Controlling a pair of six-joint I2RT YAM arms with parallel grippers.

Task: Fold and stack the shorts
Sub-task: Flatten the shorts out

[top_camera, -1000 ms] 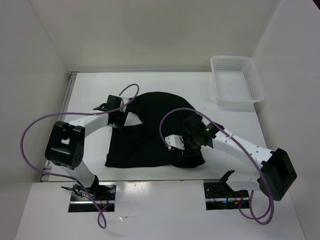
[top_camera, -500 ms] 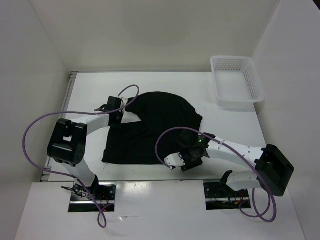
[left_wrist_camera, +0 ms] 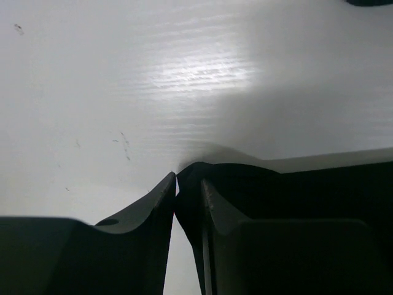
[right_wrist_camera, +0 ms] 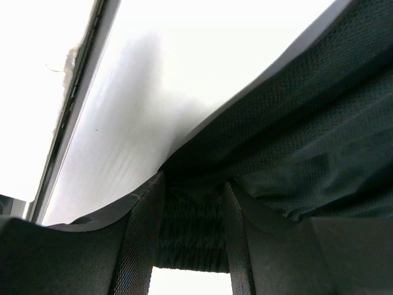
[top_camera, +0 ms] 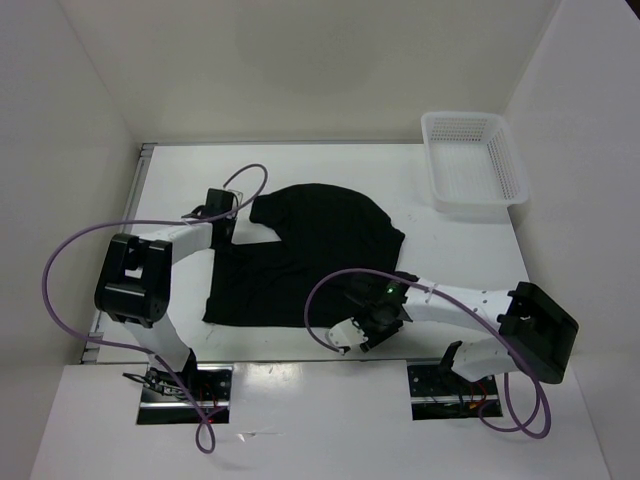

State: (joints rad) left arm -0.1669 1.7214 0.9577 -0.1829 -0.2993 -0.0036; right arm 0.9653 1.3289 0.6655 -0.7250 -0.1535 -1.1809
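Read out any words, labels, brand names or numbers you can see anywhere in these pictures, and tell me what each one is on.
No text can be read in any view.
The black shorts, the white mesh basket, the table, the left arm and the right arm show no print, logo or tag.
The boards at the arm bases are too small to tell if they bear markings.

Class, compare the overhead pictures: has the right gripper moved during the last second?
Yes. The right gripper has come toward the near edge of the table, away from the white basket, its fingers part open at the shorts.
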